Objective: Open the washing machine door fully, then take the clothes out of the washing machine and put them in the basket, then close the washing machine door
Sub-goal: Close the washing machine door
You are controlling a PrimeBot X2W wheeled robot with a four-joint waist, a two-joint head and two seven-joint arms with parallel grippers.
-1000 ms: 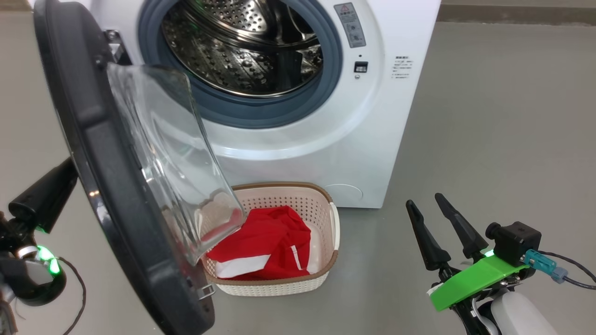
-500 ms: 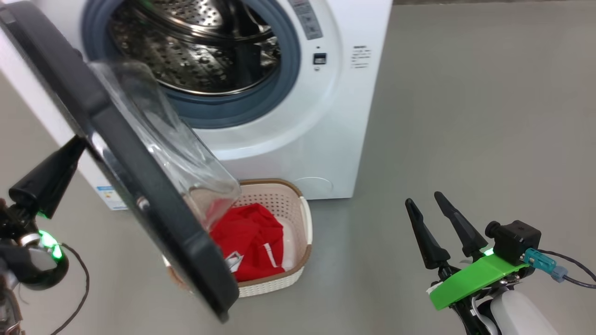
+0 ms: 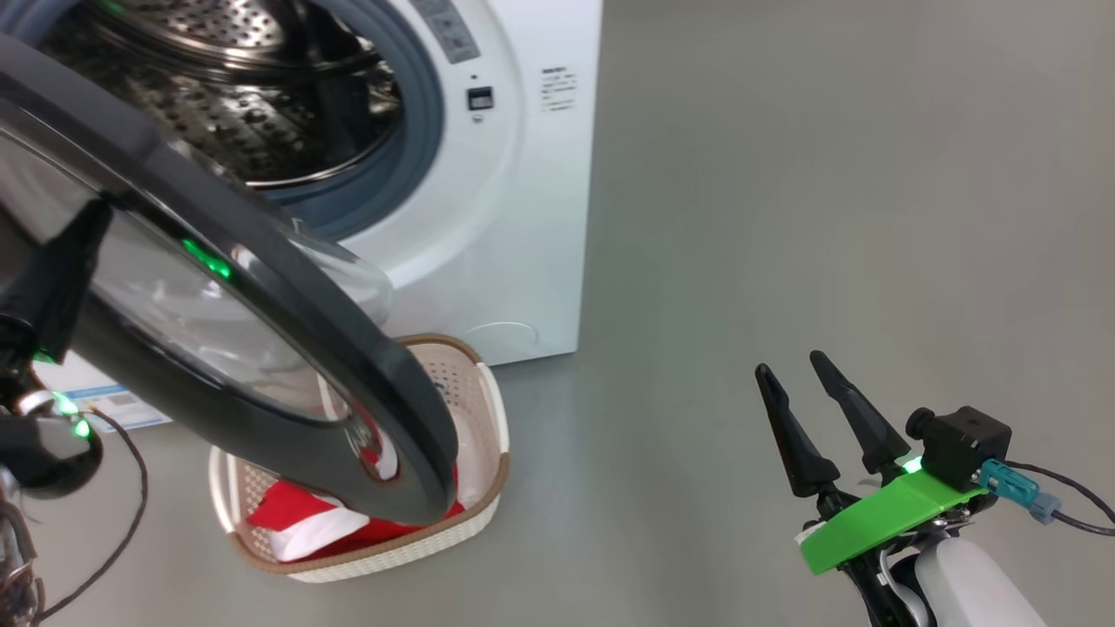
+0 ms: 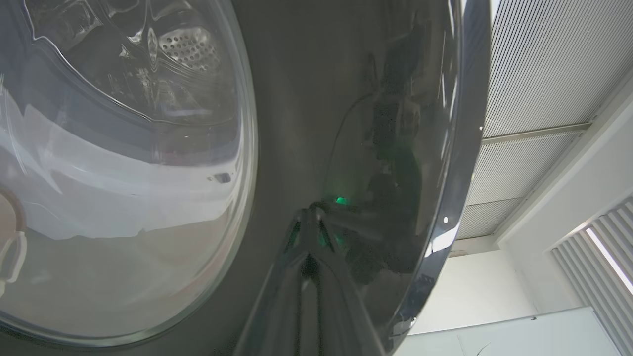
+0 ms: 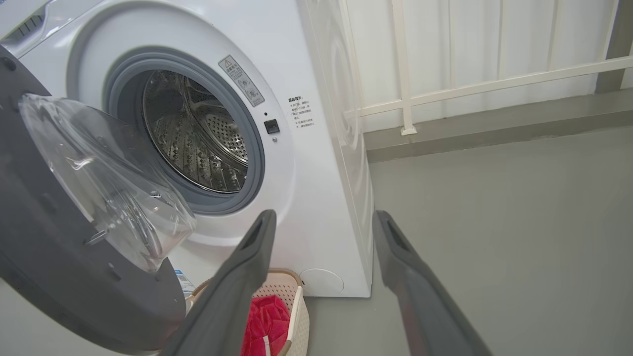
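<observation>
washing machine door (image 3: 261,270) swinging towards shut, clothes (image 3: 287,509) already in the basket (image 3: 498,435)

the door now turns its glossy outer face to the head view, where a second ago its inner rim and glass bowl faced it. the camera has turned too, yet the right wrist view has it hanging still wide open to the left of the drum (image 3: 200,104). left gripper (image 4: 309,232), fingers pressed together on nothing, rests its tips against that outer ring. right gripper (image 3: 790,366) stands spread and empty over bare floor (image 3: 784,174), well apart from the washing machine (image 3: 523,218). the basket sits on the floor at the machine's front foot, partly under the door's lower edge. the drum looks empty, so i judge only the closing remains.
</observation>
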